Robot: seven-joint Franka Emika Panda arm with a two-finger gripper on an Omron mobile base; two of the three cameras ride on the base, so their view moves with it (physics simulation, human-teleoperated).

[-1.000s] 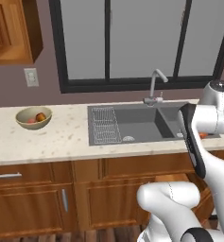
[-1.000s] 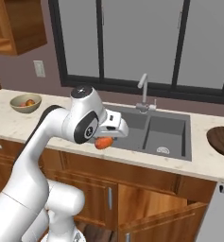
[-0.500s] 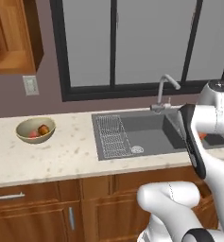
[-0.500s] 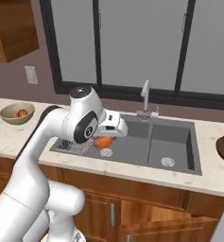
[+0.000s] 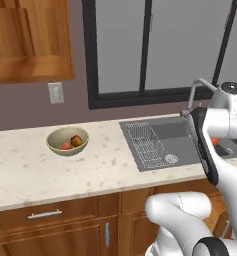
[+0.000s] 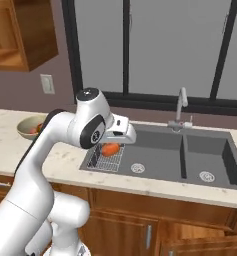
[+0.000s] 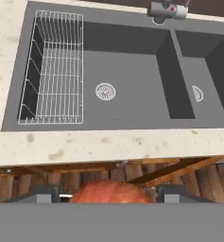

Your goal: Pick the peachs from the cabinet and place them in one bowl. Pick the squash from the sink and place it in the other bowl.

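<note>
My gripper (image 6: 111, 146) is shut on the squash (image 6: 109, 149), an orange lump held in the air over the front left of the sink (image 6: 165, 152). In the hand view the squash (image 7: 111, 190) sits between the dark fingertips (image 7: 43, 194), with the sink (image 7: 127, 75) and counter edge above it in the picture. A sliver of the squash (image 5: 216, 141) peeks past the arm. Two peachs (image 5: 71, 143) lie in the pale tan bowl (image 5: 55, 137) on the counter, left of the sink (image 5: 162, 145). The cabinet (image 5: 30, 42) hangs above it. The other bowl is out of view.
A wire rack (image 7: 54, 66) fills the left part of the sink's left basin, and the silver tap (image 6: 180, 107) stands behind the divider. Wooden drawers (image 5: 45, 215) run under the speckled counter (image 5: 25, 170). A wall socket (image 5: 55, 92) is above the tan bowl (image 6: 26, 127).
The whole scene has slid right in both base views, so the camera has moved left along the counter. The squash stays in the gripper.
</note>
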